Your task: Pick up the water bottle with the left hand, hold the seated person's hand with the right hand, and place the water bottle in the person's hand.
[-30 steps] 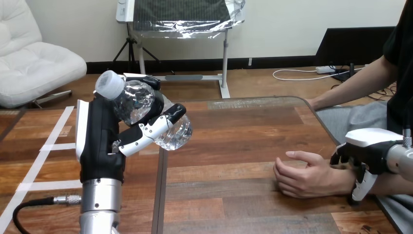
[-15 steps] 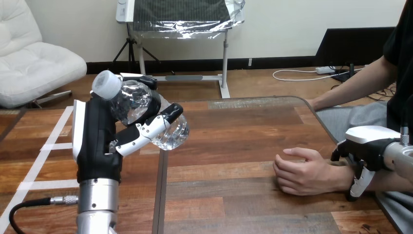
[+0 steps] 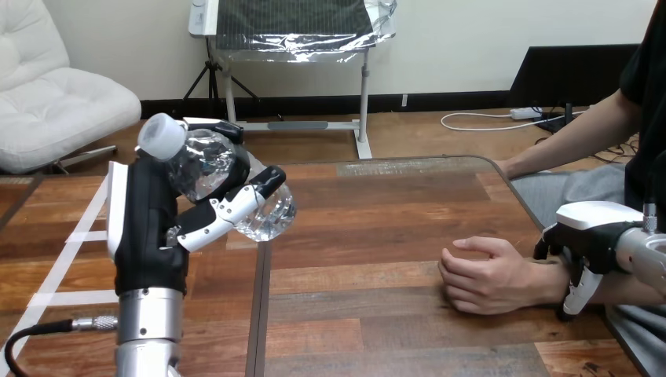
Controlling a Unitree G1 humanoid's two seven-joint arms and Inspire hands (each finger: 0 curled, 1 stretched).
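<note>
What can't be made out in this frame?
Head view: whether the right hand grips the person's wrist; the hand's shell and the wrist hide the contact.
Head view: how full the water bottle is; the left hand covers part of it.
Head view: the palm of the person's hand, turned down to the table.

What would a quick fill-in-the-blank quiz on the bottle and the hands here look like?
The left hand grips the bottle, whose cap is ____.
The person's hand rests on the table at the view's ____ side.
The right hand curls round the person's ____.
Missing words: white; right; wrist.
</note>
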